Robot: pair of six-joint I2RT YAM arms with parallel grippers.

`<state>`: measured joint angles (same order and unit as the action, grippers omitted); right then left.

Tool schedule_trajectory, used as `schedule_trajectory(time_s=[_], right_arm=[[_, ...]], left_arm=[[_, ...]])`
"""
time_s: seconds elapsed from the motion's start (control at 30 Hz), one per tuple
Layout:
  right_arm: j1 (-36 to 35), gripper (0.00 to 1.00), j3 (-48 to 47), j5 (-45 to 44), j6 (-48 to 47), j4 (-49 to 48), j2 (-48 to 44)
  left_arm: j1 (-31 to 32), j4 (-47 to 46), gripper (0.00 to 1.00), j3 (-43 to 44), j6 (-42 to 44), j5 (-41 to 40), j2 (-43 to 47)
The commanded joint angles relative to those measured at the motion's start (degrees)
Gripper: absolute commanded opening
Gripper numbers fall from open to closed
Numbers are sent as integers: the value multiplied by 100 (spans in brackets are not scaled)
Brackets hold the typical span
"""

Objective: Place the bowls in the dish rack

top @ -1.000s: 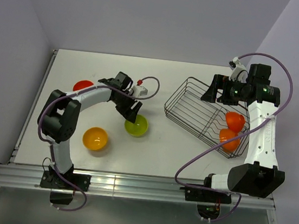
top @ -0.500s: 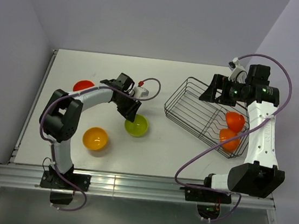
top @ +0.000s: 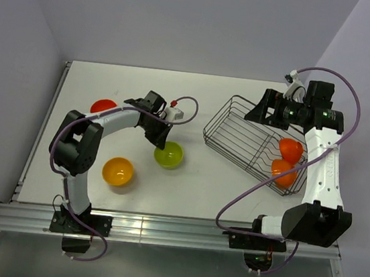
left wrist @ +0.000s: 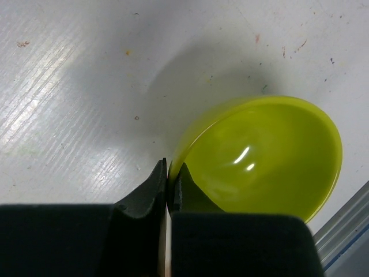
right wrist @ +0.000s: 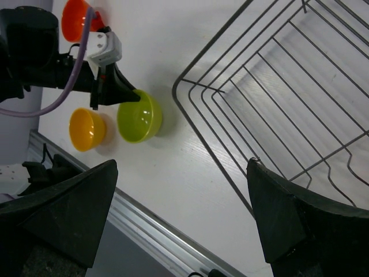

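Two red-orange bowls (top: pixel 289 150) sit in dish rack (top: pixel 232 127); left gripper (left wrist: pixel 168 180) clamps rim of lime green bowl (left wrist: pixel 262 158), left of rack; right gripper (top: pixel 261 111) above rack, spread wide.

This is a robotics lab test cell rather than a home kitchen: a bare white table (top: pixel 207 182) boxed in by plain pale walls (top: pixel 185 24), with an aluminium rail (top: pixel 160 230) along its near edge. Two robot arms (top: pixel 113 117) are bolted there, trailing loose purple cables (top: pixel 328 69). Bright plastic bowls (top: pixel 118 171) and a wire rack (top: pixel 240 128) are the only kitchenware, and the tabletop is scuffed and speckled with marks.
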<state>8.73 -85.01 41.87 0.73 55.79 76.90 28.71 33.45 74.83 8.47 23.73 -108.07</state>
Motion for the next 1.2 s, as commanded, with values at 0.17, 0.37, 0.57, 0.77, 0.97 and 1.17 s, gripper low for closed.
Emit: schedule_trajectory(time_s=[0.17, 0.37, 0.57, 0.77, 0.97, 1.17], right_arm=[[-73, 100, 424, 1069, 945, -1104, -596], [-424, 100, 389, 1131, 1350, -1518, -686], [-846, 100, 485, 1560, 1815, -1940, -606], [-1646, 100, 723, 1738, 2265, -2740, -633], [-2050, 100, 188, 1518, 2642, -2775, -176], [-2516, 100, -393, 754, 2792, -2670, 105]], left_arm=[[-225, -216, 0, 453, -644, 711, 725], [-436, -768, 0, 717, -1619, 879, 1341], [-480, -1339, 0, 815, -2445, 335, 2060], [-612, -2114, 0, 402, -3359, -17, 2589], [-726, -2114, 0, 603, -3923, 124, 2616], [-770, -2299, 0, 630, -4204, 360, 2668]])
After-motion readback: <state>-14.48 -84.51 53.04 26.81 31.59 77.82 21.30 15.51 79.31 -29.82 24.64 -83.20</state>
